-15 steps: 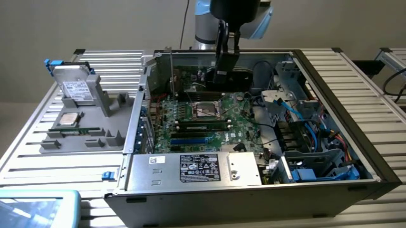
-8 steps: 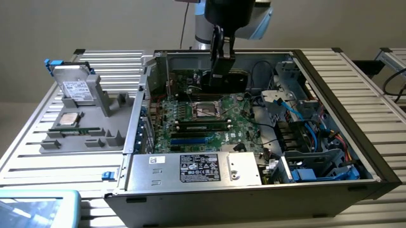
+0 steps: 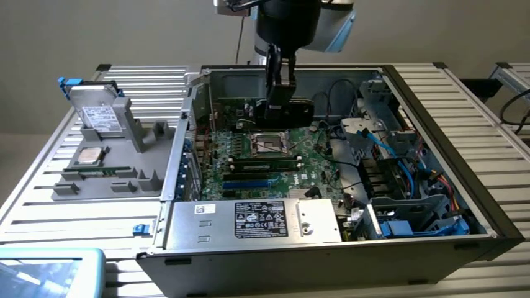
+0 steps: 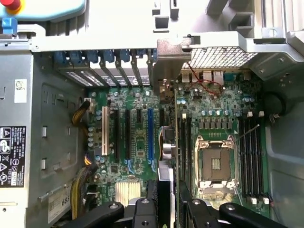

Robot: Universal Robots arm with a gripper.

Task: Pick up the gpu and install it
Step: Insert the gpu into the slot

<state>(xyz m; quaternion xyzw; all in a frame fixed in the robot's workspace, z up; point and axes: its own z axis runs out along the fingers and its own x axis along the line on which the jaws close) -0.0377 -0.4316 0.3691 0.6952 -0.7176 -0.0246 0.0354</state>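
The gpu [image 3: 286,113] [image 4: 166,147] stood on its thin edge, just above the green board [image 3: 263,162] [image 4: 137,142] inside the open computer box [image 3: 473,205]. The gripper [image 3: 280,87] [image 4: 168,211] had its fingers squeezed on the gpu from both sides. A grey tray [image 3: 99,183] sat beside the box, at the exterior view's left.

a robotics lab or assembly workshop: ribbed aluminium-profile bench [image 3: 463,99], open black metal computer case [image 3: 331,267] baring green motherboard [image 3: 311,155], grey moulded parts fixture [image 3: 108,186].
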